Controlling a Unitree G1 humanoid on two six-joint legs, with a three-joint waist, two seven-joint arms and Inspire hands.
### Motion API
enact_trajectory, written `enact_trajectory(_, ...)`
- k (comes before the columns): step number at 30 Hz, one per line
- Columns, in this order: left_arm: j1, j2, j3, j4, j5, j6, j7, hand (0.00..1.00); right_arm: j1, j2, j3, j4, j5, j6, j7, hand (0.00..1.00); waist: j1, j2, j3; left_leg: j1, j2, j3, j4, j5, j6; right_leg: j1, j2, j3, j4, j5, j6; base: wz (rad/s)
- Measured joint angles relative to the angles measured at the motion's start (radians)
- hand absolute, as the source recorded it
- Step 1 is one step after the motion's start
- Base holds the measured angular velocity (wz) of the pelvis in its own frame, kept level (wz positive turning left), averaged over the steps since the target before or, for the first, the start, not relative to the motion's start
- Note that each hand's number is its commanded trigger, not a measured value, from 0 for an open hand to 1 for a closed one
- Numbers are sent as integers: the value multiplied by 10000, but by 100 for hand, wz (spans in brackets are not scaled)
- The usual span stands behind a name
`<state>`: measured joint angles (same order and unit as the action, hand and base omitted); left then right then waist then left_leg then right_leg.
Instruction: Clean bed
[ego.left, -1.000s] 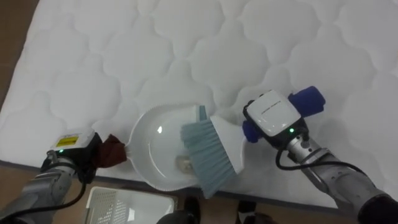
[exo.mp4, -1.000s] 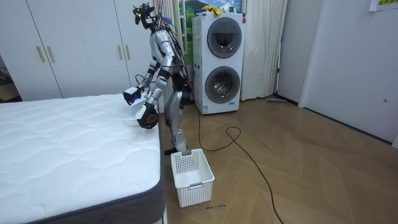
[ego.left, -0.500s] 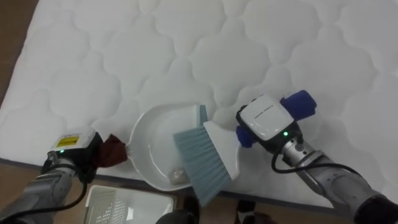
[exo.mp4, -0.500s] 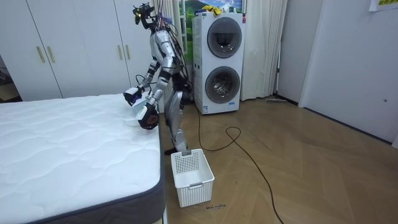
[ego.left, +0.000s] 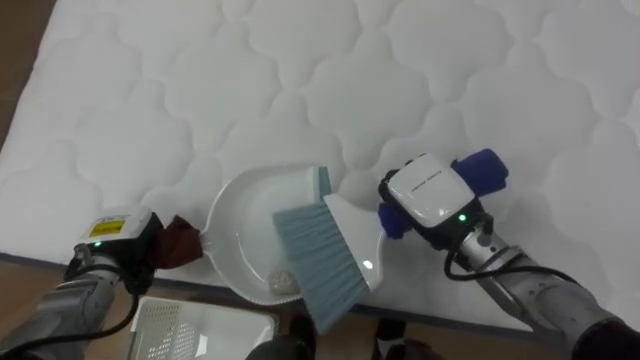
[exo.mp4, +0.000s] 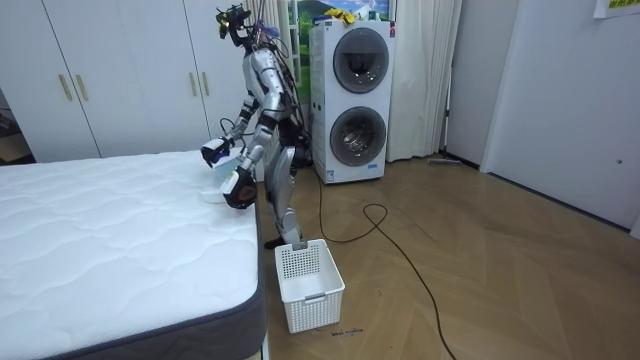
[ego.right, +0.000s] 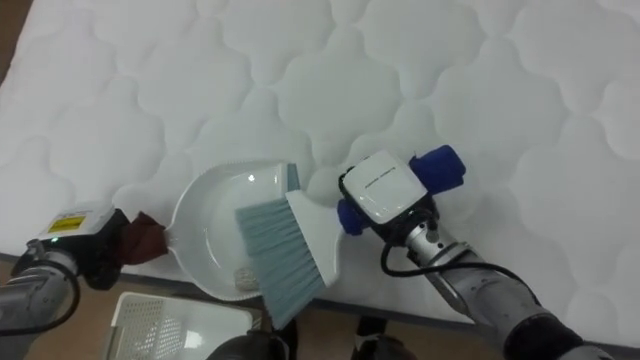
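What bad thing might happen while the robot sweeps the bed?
1. The dustpan sits right at the edge of the mattress, with a crumb near its lower rim. If the left hand tips it, the crumb may fall and miss the basket below.
2. The brush in the right hand hangs past the pan's rim. Another stroke might flick the crumb onto the floor.

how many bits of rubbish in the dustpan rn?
1: a small pale scrap low in the dustpan, by its near rim, just left of the brush bristles. The brush covers part of the pan, so more may be hidden.
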<state>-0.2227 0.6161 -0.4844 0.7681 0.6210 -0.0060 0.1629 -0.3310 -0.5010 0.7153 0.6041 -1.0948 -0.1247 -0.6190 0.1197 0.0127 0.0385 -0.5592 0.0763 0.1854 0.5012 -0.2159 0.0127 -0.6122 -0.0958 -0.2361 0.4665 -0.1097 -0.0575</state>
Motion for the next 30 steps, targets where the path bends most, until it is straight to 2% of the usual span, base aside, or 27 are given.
enact_trajectory(3,-24,-1,13,-11,2,-3,0,100,-2,7,-284,72,334,-178,-40,100,-21,1,-1,12,-3,-11,-13,-2,2,6,-5,-4,-10,-1,-1,0)
enact_trajectory(6,-5,-9,14,-7,-10,-13,2,100,14,16,-552,321,884,-173,-265,100,-92,3,1,159,-16,-21,-5,-2,3,180,-30,-15,-1,-31,12,2)
enact_trajectory(8,-4,-57,107,-11,-4,-35,4,100,22,21,-859,471,1226,-180,-529,66,-115,9,5,233,-1,-16,9,-23,36,277,-40,-27,-19,-42,26,4)
enact_trajectory(9,-20,-117,114,-20,-6,-28,9,100,22,25,-1077,606,1571,-195,-717,41,-142,32,19,279,4,-40,7,-36,54,351,-67,-78,-34,-49,37,6)
enact_trajectory(10,-28,-156,116,-26,-7,-29,8,100,21,34,-1187,712,1772,-205,-821,0,-159,38,19,299,2,-62,4,-43,63,384,-75,-97,-42,-54,45,9)
enact_trajectory(15,25,-383,677,-247,9,18,-22,100,259,237,-3005,1437,2450,-282,-1533,0,-356,36,19,482,-55,-207,-116,-59,90,613,-102,-155,-57,-96,122,8)
enact_trajectory(17,139,-454,930,-494,-1,134,-22,100,321,239,-3270,1620,2973,-289,-1715,0,-390,40,13,722,-67,-208,-258,-54,82,827,-93,-163,-154,-124,140,0)
enact_trajectory(23,677,-482,1389,-1583,21,121,-54,100,804,239,-3981,1816,4870,-268,-1897,0,-633,10,-7,1712,-175,-244,-721,-7,20,1707,-95,-147,-390,-315,222,1)
enact_trajectory(25,725,-566,1553,-1963,44,116,-187,100,906,246,-4229,1814,5245,-277,-1897,0,-631,12,-10,1896,-170,-259,-765,-8,18,1932,-72,-168,-522,-328,234,0)
enact_trajectory(28,1114,-855,1903,-2558,252,130,-229,100,1020,275,-4360,1680,6012,-285,-1884,0,-656,-2,-28,2333,-205,-282,-902,-7,17,2355,-79,-170,-553,-417,285,3)
enact_trajectory(30,1563,-887,2017,-3226,496,133,-323,100,1258,320,-4569,1184,6917,-316,-1884,0,-639,8,-117,2603,-194,-353,-944,-6,14,2735,-52,-242,-688,-483,296,16)
